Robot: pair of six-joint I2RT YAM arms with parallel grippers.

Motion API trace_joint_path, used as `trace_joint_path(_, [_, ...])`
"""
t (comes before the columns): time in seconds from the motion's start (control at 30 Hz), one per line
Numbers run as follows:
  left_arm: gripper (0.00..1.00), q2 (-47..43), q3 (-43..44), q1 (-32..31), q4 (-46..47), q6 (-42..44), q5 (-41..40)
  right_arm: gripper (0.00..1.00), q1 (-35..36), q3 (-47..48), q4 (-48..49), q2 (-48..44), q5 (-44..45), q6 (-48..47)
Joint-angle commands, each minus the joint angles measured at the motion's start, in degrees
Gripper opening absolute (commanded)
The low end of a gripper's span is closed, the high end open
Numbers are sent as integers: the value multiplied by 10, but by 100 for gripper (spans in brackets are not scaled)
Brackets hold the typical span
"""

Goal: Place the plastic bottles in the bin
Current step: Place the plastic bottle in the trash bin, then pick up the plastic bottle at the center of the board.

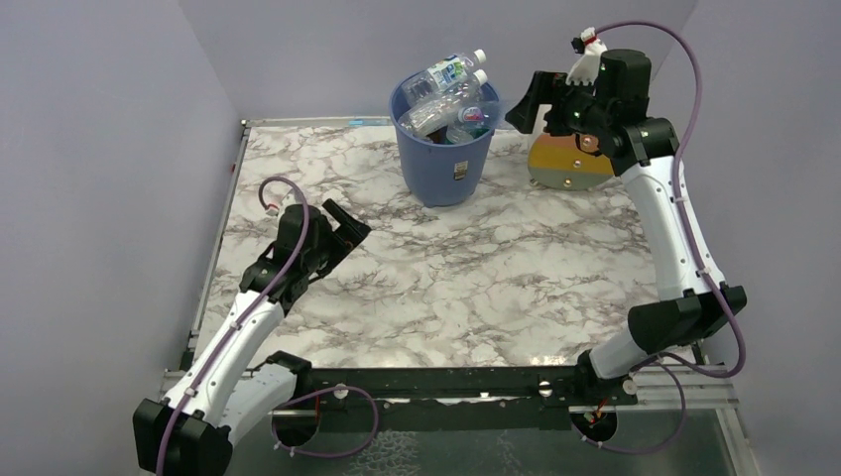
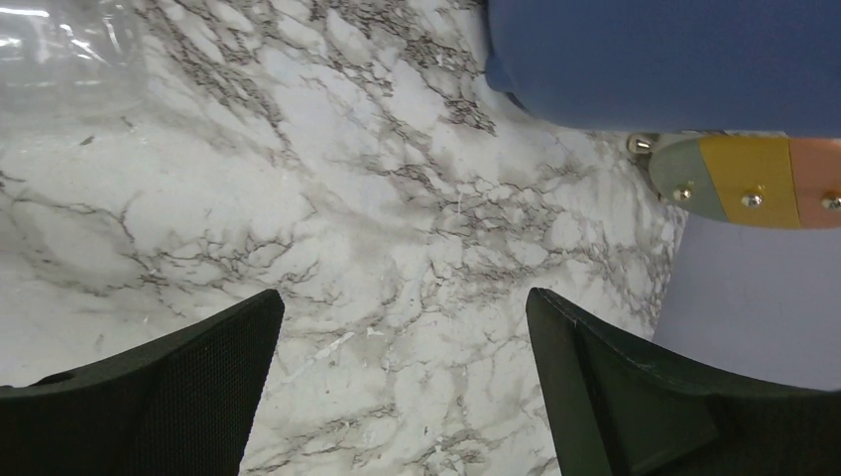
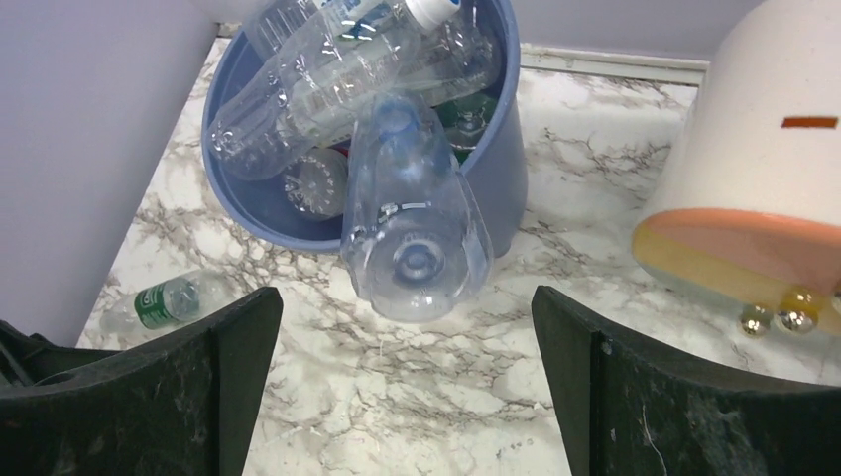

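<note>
Leaning off the tall round blue plastic bin (image 3: pixel 504 178), a clear plastic bottle (image 3: pixel 412 228) may tumble if nudged; left gripper (image 2: pixel 402 382) and right gripper (image 3: pixel 407 392) gape empty.

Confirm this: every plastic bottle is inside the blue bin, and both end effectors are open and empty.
Wrong on one point: a green-labelled plastic bottle lies on the marble table beside the blue bin, as the right wrist view shows. The rest stands: the other bottles are in the bin, and the left end effector and right end effector are open and empty.
</note>
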Motion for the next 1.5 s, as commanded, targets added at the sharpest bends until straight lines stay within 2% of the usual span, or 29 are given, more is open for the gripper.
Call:
trace_joint_path(0.0, [99,-11,27,27,-65,-23,-12,99,0,-36,16,-52,39,15])
trace_joint_path(0.27, [99,38,86,80,-188,-58,-104,99,0,-96,29,-105,27,22])
trace_joint_path(0.47, [99,101,98,169,-235,-90,-94,99,0,-150,41,-145,-1,32])
trace_joint_path(0.67, [99,146,93,257,-234,-82,-67,100,0,-201,54,-173,-37,42])
trace_joint_path(0.83, [99,154,101,290,-225,-83,-93,100,0,-236,70,-179,-79,49])
trace_joint_path(1.13, [99,195,90,371,-222,-75,-77,100,0,-276,97,-182,-126,62])
trace_joint_path(1.47, [99,225,70,394,-198,-70,-74,100,1,-332,119,-202,-163,68])
